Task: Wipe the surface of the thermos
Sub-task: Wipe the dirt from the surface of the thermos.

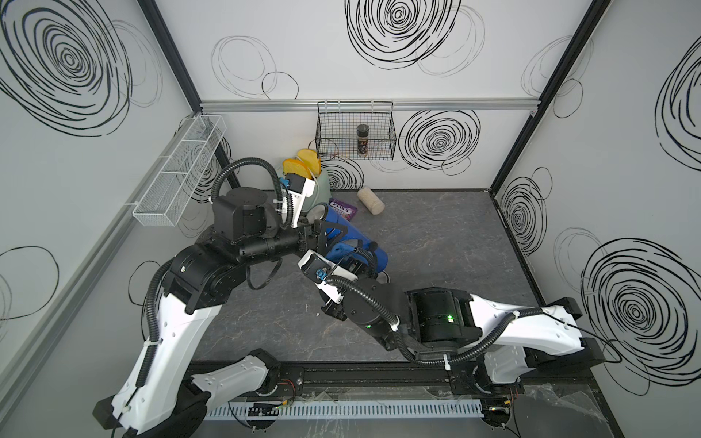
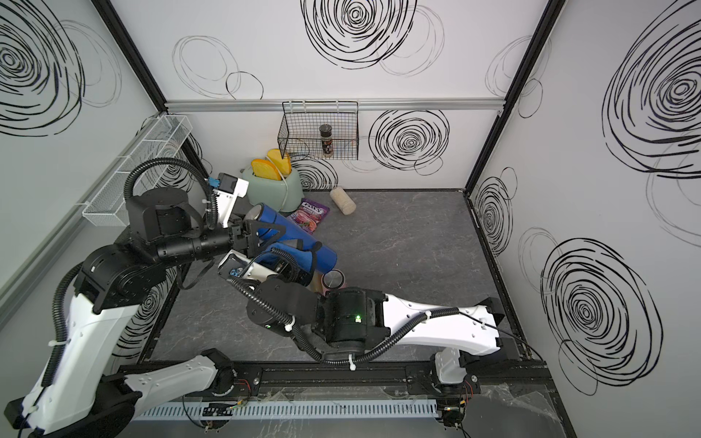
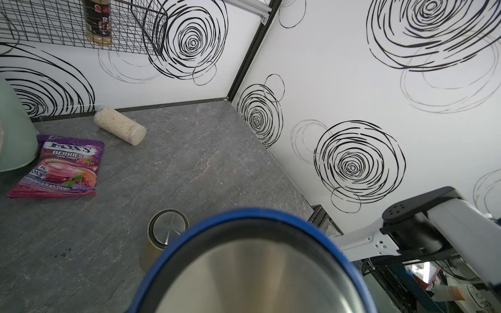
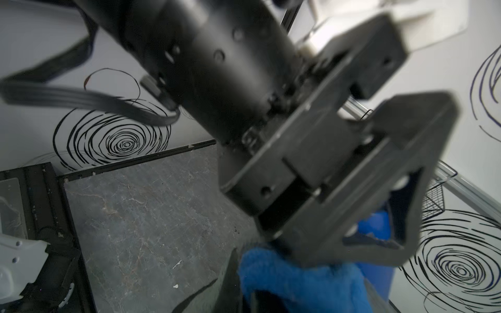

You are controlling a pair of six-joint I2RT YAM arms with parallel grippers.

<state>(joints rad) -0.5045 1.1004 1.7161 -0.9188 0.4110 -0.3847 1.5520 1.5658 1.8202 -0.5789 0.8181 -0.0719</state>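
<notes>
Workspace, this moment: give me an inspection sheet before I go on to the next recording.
Surface: dark marbled tabletop, a few small specks, no spill seen.
Job's things: blue thermos tilted in the left claw; blue cloth at its side.
Clutter: steel-topped bottle standing on the tabletop; candy bag; grain jar lying on its side; toaster with toast in it.
Grippers: left claw shut on the thermos; right claw shut on the cloth.
Cables: conduits along both arms; a cable loop hangs under the left forearm.
Surroundings: swirl-patterned walls; spice bottle in the black wire basket; white mesh basket, nothing seen inside.
</notes>
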